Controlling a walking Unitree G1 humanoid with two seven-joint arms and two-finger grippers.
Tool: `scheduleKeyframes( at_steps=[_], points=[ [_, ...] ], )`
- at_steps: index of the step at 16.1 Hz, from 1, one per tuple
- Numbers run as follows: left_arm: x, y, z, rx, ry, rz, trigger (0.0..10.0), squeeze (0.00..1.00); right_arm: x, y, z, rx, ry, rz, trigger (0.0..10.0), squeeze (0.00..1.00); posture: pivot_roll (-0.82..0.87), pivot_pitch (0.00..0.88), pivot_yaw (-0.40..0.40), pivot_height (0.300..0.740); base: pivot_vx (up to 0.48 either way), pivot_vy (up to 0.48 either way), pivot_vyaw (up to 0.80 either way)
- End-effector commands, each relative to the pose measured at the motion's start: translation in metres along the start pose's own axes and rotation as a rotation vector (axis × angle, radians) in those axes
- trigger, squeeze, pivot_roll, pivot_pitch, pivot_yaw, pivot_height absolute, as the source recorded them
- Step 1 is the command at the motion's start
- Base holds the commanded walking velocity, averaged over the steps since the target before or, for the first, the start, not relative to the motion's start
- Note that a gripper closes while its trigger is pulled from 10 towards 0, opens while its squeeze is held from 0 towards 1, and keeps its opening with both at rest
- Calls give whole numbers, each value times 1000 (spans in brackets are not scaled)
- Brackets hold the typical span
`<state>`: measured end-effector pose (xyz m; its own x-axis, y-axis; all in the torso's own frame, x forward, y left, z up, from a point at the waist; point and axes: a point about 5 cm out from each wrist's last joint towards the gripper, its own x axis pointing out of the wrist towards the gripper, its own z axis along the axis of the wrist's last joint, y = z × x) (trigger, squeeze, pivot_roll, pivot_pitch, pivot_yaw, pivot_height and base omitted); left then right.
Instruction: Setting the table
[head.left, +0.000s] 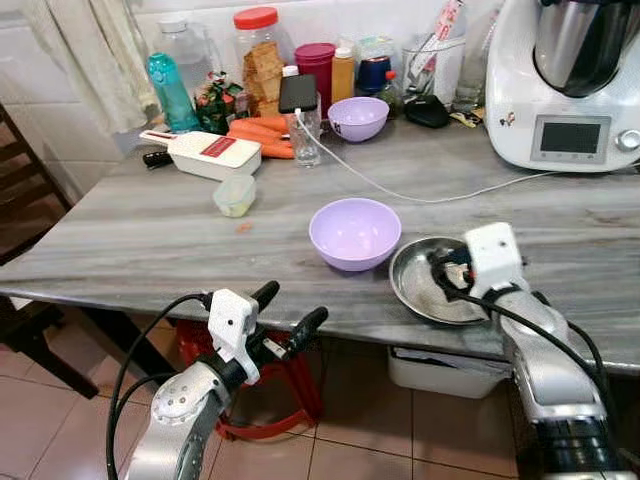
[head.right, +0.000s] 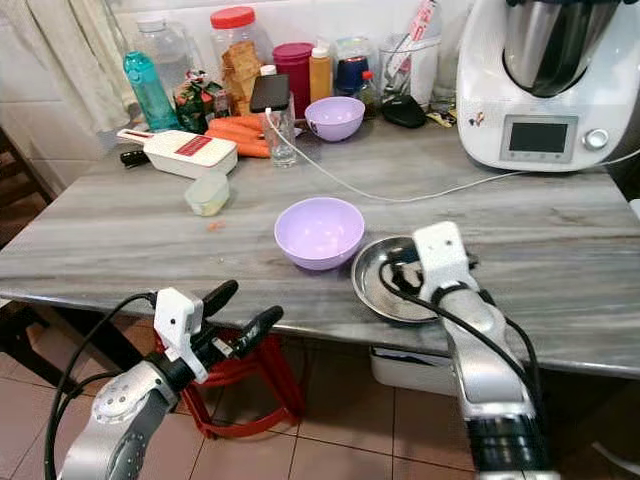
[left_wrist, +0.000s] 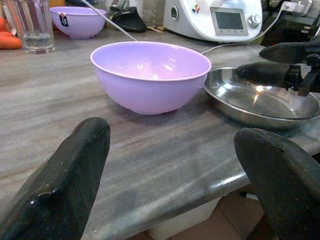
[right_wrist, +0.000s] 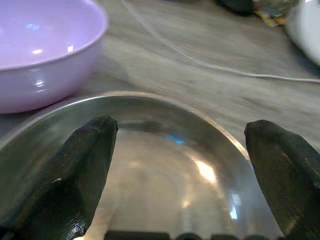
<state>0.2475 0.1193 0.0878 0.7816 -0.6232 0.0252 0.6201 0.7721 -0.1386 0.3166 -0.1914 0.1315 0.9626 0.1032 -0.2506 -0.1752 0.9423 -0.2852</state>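
A grey marble counter (head.left: 150, 240) runs below a tiled wall. Nearest, off its front edge, the left gripper (head.left: 285, 312) hangs with jaws spread, aimed at the lilac bowl (head.left: 355, 232). The right gripper (head.left: 447, 272) — jaws released — hovers inside the steel plate (head.left: 415, 290), probably just placing it. Both round dishes sit mouth-up, touching; neither has a long axis.

This is a home kitchen. A grey marble-look tabletop (head.left: 150, 230) stands against a white tiled wall, crowded at the back with food jars (head.left: 260, 55), bottles, fresh carrots (head.left: 262, 135) and a white cooking machine (head.left: 565, 80). Lilac bowls (head.left: 354, 232) and a steel plate (head.left: 425, 285) sit nearer, above a tiled floor.
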Motion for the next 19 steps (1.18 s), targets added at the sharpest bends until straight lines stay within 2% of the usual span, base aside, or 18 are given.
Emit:
scheduleKeyframes(
  at_steps=[1, 8, 19],
  points=[
    [-3, 2, -1, 2, 11, -2, 10000, 0, 4, 5, -1, -3, 36, 46, 10000, 0, -91, 0, 114, 740, 0, 0, 0],
    [-4, 2, -3, -1, 25, -14, 10000, 0, 9, 16, -14, 1, 138, 109, 10000, 0, -87, 0, 116, 740, 0, 0, 0],
    [1, -1, 1, 3, 20, -24, 10000, 0, 22, 34, -7, 34, 116, 160, 10000, 0, -85, 0, 117, 740, 0, 0, 0]
  ],
)
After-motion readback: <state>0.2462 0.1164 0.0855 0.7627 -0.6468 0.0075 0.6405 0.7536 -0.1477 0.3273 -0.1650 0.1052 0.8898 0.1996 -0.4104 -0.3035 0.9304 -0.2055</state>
